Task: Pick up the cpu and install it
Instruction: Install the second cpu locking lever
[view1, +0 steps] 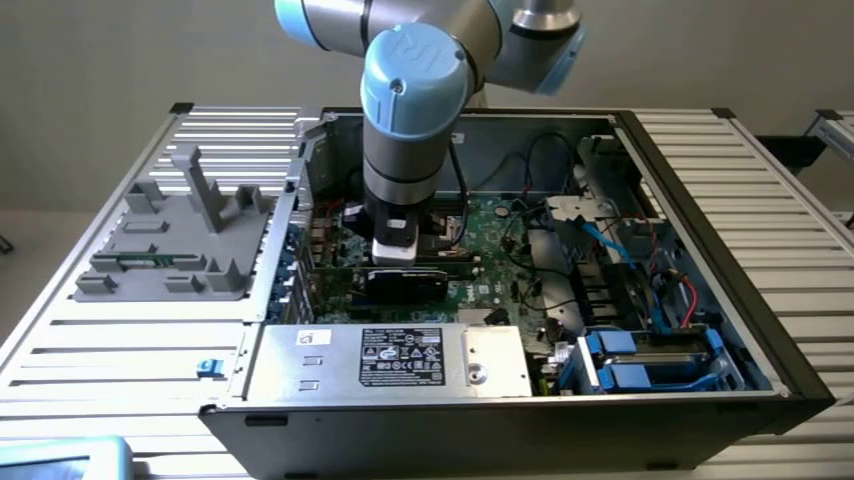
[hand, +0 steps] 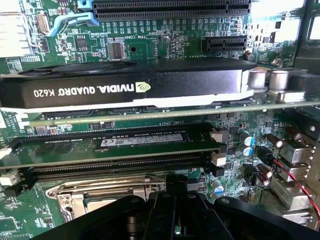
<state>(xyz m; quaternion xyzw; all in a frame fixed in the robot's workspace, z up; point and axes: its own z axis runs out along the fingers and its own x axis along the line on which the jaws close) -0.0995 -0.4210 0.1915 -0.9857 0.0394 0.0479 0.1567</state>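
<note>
- cpu: hidden. Where it sits cannot be told: possibly already down in the CPU socket (hand: 100, 192). Its facing and long axis cannot be told either; as a square chip, only its corner alignment to the socket would matter.
- gripper (hand: 175, 187): fingers drawn fully together, hanging low over the motherboard (hand: 165, 45), right at the socket's edge. They pinch nothing.
- Socket: metal load frame visible, partly covered by the gripper body.
- RAM stick (hand: 140, 140): seated in its slot just beside the socket.
- NVIDIA Quadro K620 graphics card (hand: 125, 87): beyond the RAM stick from the socket, standing on edge.
- Exterior view: the arm reaches down into the open computer case (view1: 707, 230), gripper (view1: 400, 255) just above the graphics card (view1: 407, 283).
- Step, as judged: the install end of the job, working at the socket, not the pickup.
- Any further move here calls for the chip's edges square to the socket frame, a straight vertical line and light force, with the RAM stick crowding close to the socket.
</note>
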